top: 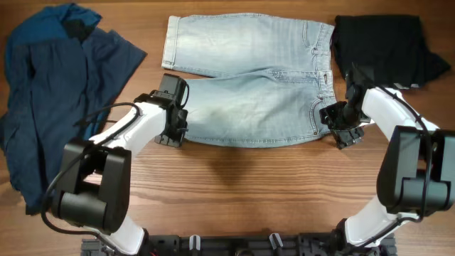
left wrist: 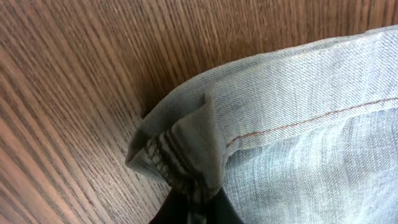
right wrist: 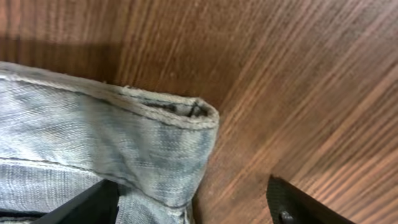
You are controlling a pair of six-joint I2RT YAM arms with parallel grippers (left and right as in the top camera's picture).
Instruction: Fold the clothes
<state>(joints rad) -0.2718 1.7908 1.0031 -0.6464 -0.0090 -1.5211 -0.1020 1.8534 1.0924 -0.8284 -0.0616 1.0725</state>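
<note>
The light-wash blue denim shorts (top: pixel 249 78) lie flat mid-way across the brown wooden surface (top: pixel 234 185). Their long axis runs 9 to 3 o'clock, leg hems toward 9 and waistband toward 3. The left hand (top: pixel 172 135), reaching in from 7 o'clock, pinches the near leg's hem corner. The right hand (top: pixel 345 135), reaching in from 5 o'clock, is spread wide with the near waistband corner between its fingers.

Three garments in front of you: one pair of denim shorts (top: pixel 249 78) at twelve o'clock, one navy garment (top: pixel 50 99) at nine, one black garment (top: pixel 384 46) at two. Two grippers: left gripper (top: pixel 173 132), right gripper (top: pixel 343 130).
</note>
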